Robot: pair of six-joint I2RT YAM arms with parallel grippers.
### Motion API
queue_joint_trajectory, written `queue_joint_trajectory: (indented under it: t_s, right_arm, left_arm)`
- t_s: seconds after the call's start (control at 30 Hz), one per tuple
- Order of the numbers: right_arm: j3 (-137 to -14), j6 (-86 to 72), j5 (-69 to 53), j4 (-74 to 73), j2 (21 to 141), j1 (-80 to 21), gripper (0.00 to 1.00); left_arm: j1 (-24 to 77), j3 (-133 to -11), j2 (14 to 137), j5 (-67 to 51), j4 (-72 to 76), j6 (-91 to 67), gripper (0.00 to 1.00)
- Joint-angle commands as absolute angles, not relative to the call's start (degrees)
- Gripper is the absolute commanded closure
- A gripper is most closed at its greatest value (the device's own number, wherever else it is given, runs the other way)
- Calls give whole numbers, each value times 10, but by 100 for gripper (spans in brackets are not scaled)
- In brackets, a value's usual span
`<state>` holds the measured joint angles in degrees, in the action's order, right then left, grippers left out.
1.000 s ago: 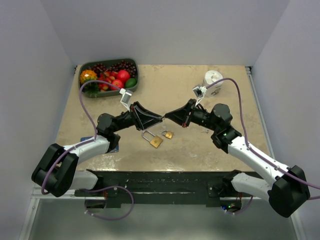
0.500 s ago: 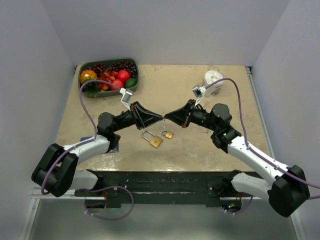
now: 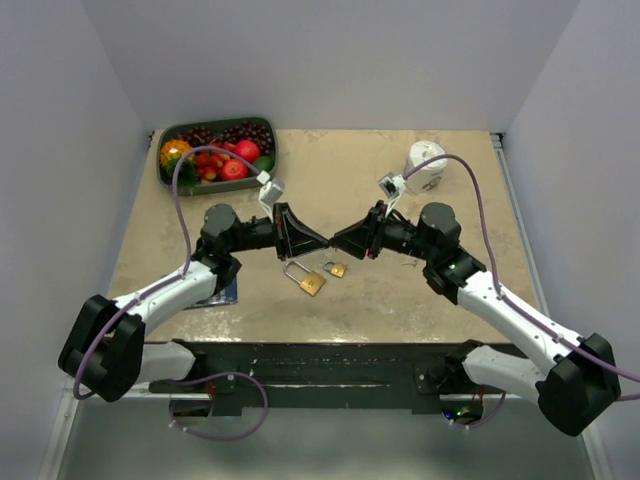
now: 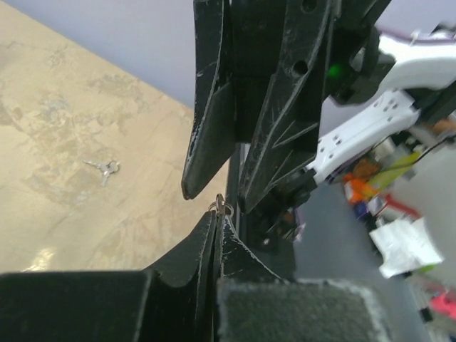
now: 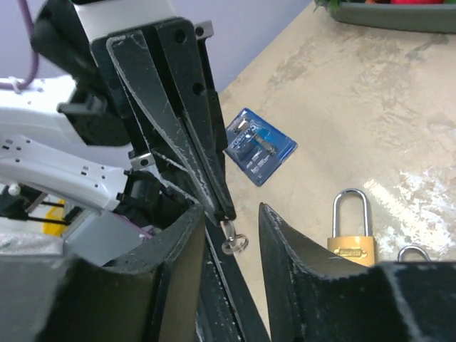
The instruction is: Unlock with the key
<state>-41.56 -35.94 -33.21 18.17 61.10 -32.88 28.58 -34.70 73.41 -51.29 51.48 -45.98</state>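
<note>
Above the middle of the table my two grippers meet tip to tip. My left gripper (image 4: 217, 218) (image 3: 320, 241) is shut on the key (image 5: 229, 234) (image 4: 220, 206), a tiny silvery piece whose small ring hangs just past the tips. Around that key stands my right gripper (image 5: 232, 212) (image 3: 338, 240), open, with its fingers apart on either side and not touching it. Two brass padlocks lie on the table below the tips, a larger one (image 3: 310, 281) (image 5: 352, 239) and a smaller one (image 3: 337, 268).
A blue blister card (image 3: 222, 293) (image 5: 260, 146) lies under my left forearm. A tray of fruit (image 3: 268, 150) stands at the back left and a white object (image 3: 428, 165) at the back right. Another small set of keys (image 4: 104, 168) (image 3: 409, 263) lies loose on the table.
My left gripper has shut on the key and my right gripper has opened off it. The left arm's elbow has swung toward the back of the table.
</note>
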Motion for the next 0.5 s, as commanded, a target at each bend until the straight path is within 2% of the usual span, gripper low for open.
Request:
queue_joint_trajectory:
  t_s: [0.0,0.03,0.07,0.13,0.47]
  right_arm:
    - [-466,-297,-383,108,596,-329,55]
    - [-468,-292,-391,103,601,-329,49]
    - [-468,-285,-411,98,606,-330,48]
    - [-466,-280,-427,90,611,-330,44]
    - [-466,-227,-498,36,635,-330,46]
  left_arm:
    - [287,-446,704,-589,161,-210,100]
    - [287,-478,706,-593,109,-138,100]
    - [287,-491,707,-596,29,-110,100]
    - [287,-518,708,-605,-34,-47,100]
    - [288,-546,717,-640,-141,33,100]
